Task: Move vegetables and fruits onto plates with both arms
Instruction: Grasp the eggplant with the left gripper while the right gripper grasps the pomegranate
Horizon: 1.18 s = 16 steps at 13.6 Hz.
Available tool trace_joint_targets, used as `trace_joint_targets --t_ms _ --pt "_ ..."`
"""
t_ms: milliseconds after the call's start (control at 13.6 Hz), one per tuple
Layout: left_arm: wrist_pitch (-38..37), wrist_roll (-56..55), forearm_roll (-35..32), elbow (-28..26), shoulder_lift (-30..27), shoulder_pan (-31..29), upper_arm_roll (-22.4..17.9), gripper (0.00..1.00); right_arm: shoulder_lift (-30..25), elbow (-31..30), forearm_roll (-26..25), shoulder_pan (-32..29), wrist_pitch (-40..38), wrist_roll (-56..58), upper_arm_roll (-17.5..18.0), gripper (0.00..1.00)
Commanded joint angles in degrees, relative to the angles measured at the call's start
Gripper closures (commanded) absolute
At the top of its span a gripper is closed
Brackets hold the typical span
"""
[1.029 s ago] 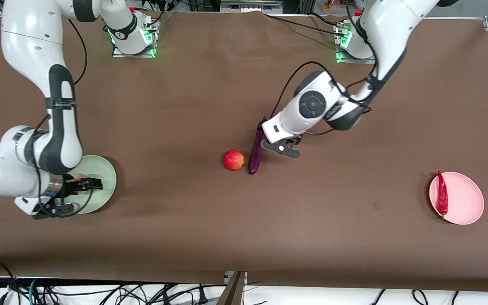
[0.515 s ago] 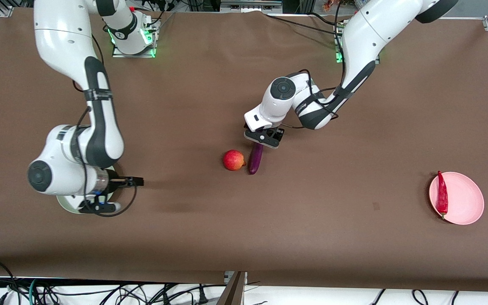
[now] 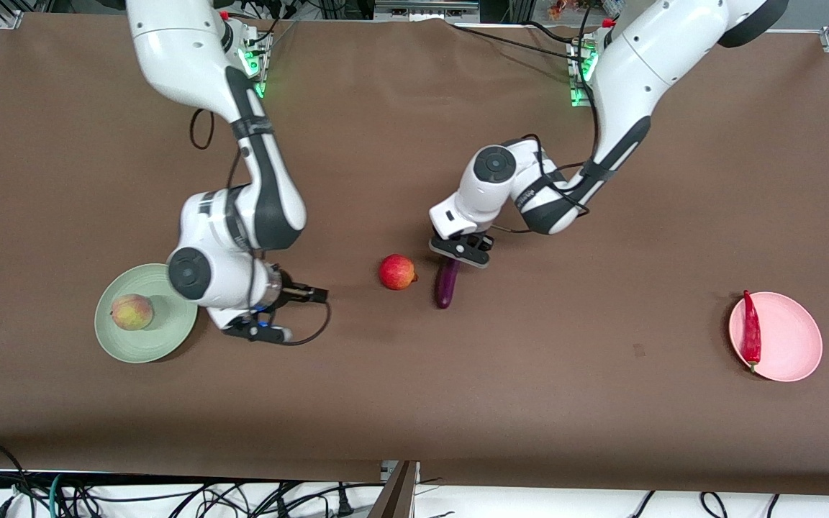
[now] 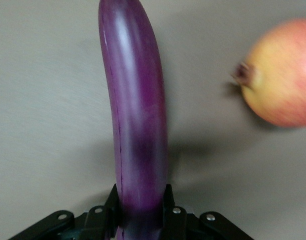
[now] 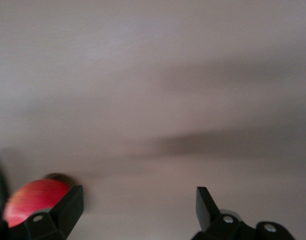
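Left gripper [image 3: 460, 252] at mid-table, fingers [image 4: 168, 202] on either side of one end of the eggplant [image 3: 446, 284]; the rest of the eggplant extends from the jaws toward the front camera. Pomegranate [image 3: 396, 272] just beside the eggplant (apart, not touching), toward the right arm's end.

Right gripper [image 3: 292, 314] over bare table [image 3: 414, 388], between pomegranate and plate [image 3: 145, 345], jaws wide. Peach [image 3: 132, 311] on that plate.

Chili pepper [image 3: 750, 332] on the second plate [image 3: 789, 338], well apart from the left gripper, at the left arm's end.
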State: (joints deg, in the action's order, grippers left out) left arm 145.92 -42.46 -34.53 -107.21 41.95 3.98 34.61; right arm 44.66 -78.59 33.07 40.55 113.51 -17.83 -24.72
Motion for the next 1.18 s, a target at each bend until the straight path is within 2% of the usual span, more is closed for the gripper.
trace_joint_targets --t_ms 0,294,662,882,1103 --pt "-5.4 0.0 -1.8 0.0 -4.4 -5.1 0.9 1.00 0.6 -0.2 1.7 4.0 4.2 -7.0 -0.6 0.01" --pt "-12.7 7.3 -1.7 0.6 -8.5 -11.5 1.2 1.00 2.9 -0.2 1.7 10.8 12.1 -16.7 -0.4 0.01" --pt "-21.8 34.0 -1.2 3.5 -10.4 -21.6 1.2 1.00 4.6 -0.2 0.9 12.1 16.7 -18.8 2.7 0.01" --pt "-22.6 50.1 -1.2 5.6 -10.6 -30.0 0.8 1.00 5.5 -0.2 0.8 12.4 16.8 -18.3 2.9 0.01" --pt "-22.5 66.1 -1.9 10.3 -8.7 -37.5 -0.1 1.00 6.3 -0.2 -0.1 13.6 16.8 -18.3 3.0 0.01"
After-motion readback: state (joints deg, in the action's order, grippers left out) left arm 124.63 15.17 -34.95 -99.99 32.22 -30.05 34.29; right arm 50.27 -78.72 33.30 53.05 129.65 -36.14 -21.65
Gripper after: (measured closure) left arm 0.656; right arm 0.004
